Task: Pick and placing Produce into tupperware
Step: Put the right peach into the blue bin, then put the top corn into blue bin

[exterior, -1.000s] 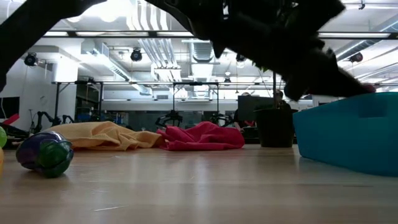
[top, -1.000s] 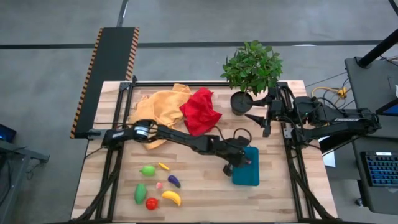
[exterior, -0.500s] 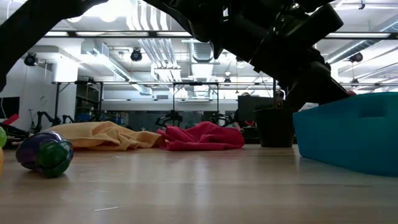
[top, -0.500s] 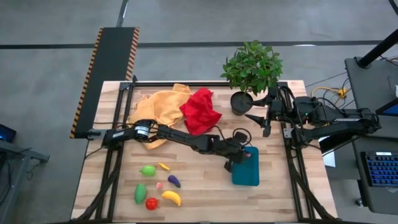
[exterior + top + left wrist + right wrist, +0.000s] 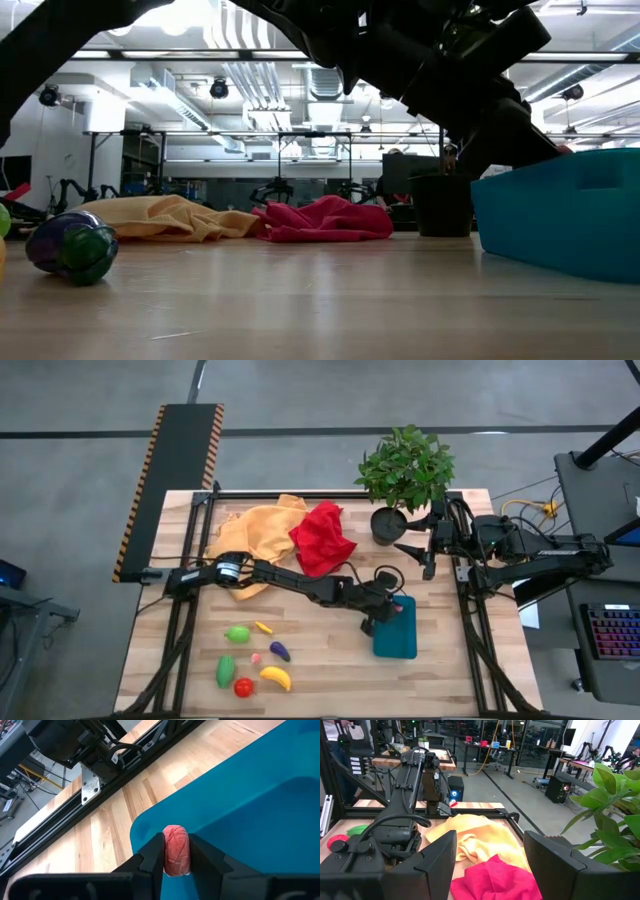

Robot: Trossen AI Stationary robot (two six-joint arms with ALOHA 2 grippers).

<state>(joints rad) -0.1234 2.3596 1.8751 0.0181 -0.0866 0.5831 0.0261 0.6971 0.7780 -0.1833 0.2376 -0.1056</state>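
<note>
Left gripper over container, first small piece at drop point.

Left gripper [image 5: 176, 854] grasps a small pink piece [image 5: 176, 851] between its fingers, directly above the teal container [image 5: 398, 635]; release not yet complete, container otherwise looks empty. Well left of the gripper on the table lie the banana [image 5: 276, 677], tomato [image 5: 243, 686], eggplant [image 5: 280, 651] and green pieces [image 5: 237, 633], all left to move. Right gripper [image 5: 490, 855] waits half open, near the potted plant [image 5: 404, 472].

A shallow teal tupperware [image 5: 396, 630] with rounded corners sits on the table's right half. A small pink piece [image 5: 176, 851] hangs over its inside. Left of it lie 2 green pieces [image 5: 237, 633], a banana [image 5: 276, 678], tomato [image 5: 243, 687] and eggplant [image 5: 280, 651].
</note>
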